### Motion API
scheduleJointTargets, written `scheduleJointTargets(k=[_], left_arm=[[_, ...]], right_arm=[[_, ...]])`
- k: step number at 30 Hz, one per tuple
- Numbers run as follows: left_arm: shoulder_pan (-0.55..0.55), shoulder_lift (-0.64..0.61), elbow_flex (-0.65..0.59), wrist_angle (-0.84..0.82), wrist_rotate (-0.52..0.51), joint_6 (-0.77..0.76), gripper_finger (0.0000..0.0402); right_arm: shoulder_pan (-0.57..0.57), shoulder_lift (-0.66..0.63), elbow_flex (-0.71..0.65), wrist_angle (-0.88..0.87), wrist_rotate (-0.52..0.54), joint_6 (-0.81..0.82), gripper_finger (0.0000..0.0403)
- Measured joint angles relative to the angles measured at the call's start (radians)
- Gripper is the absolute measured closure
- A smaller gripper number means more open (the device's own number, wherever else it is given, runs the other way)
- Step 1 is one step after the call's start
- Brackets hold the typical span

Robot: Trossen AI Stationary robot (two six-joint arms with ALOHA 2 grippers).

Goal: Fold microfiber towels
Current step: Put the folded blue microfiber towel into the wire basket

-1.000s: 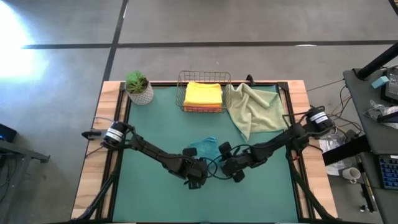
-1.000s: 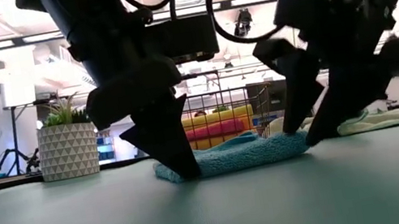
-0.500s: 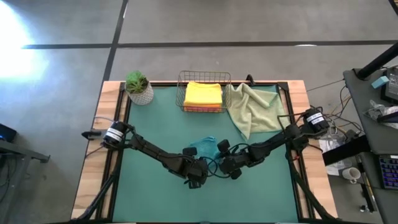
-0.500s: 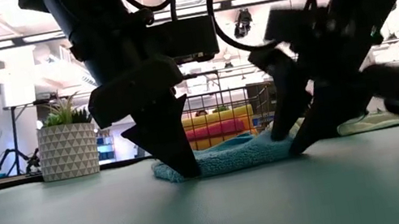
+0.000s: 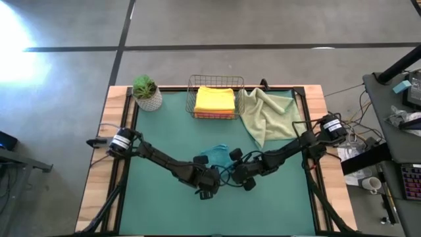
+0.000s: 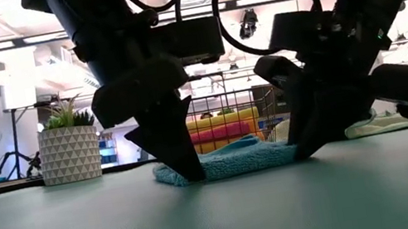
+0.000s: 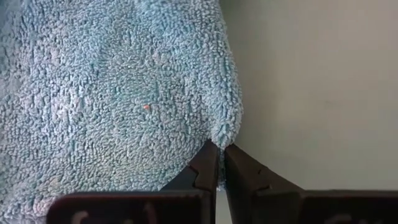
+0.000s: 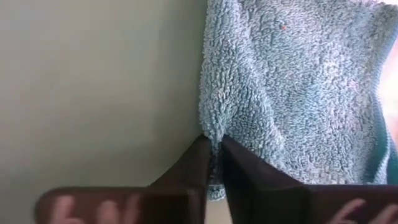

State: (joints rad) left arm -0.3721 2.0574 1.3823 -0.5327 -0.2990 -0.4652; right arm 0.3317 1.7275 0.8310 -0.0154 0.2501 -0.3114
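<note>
A teal microfiber towel (image 5: 216, 156) lies bunched on the green mat near the table's middle; in the low view the teal towel (image 6: 237, 159) shows as a low, thick heap. My left gripper (image 7: 219, 154) is shut on its near left corner. My right gripper (image 8: 214, 148) is shut on its near right corner. Both arms reach in from the sides and slant down to the towel's near edge, with my left gripper (image 6: 189, 174) and my right gripper (image 6: 303, 150) down at the mat. My left gripper pinches the towel's near left corner (image 7: 225, 132) between its two fingers, slanting down from the near left. The towel lies on the mat, slack. My right gripper pinches the towel's near right corner (image 8: 210, 129) between its two fingers, slanting down from the near right. The towel's edge runs on between the fingers; the towel rests on the mat.
At the far edge stands a wire basket (image 5: 215, 113) holding folded towels, a yellow towel (image 5: 215, 99) on top. A pale sage green towel (image 5: 270, 115) lies crumpled to its right. A potted plant (image 5: 147, 92) stands at the far left. The near half of the mat (image 5: 171, 210) is bare.
My right gripper has sunk a little toward the mat and the towel's near right corner, and its fingers have shut on that corner. The towel has kept its place on the mat.
</note>
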Motion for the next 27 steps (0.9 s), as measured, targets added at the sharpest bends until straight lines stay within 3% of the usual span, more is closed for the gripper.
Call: scheduleJointTargets(k=[4, 14, 27], left_arm=[[0.011, -0.023, -0.002, -0.001, 0.017, 0.000, 0.0400], [0.032, -0.080, -0.003, -0.028, 0.081, 0.000, 0.0401], [0.052, -0.271, 0.013, -0.117, 0.077, 0.085, 0.0401]], right_arm=[[0.000, -0.007, 0.022, -0.036, -0.002, 0.029, 0.0391], [-0.007, -0.098, 0.145, -0.288, -0.002, 0.043, 0.0394], [-0.008, -0.216, 0.318, -0.511, 0.026, 0.213, 0.0394]])
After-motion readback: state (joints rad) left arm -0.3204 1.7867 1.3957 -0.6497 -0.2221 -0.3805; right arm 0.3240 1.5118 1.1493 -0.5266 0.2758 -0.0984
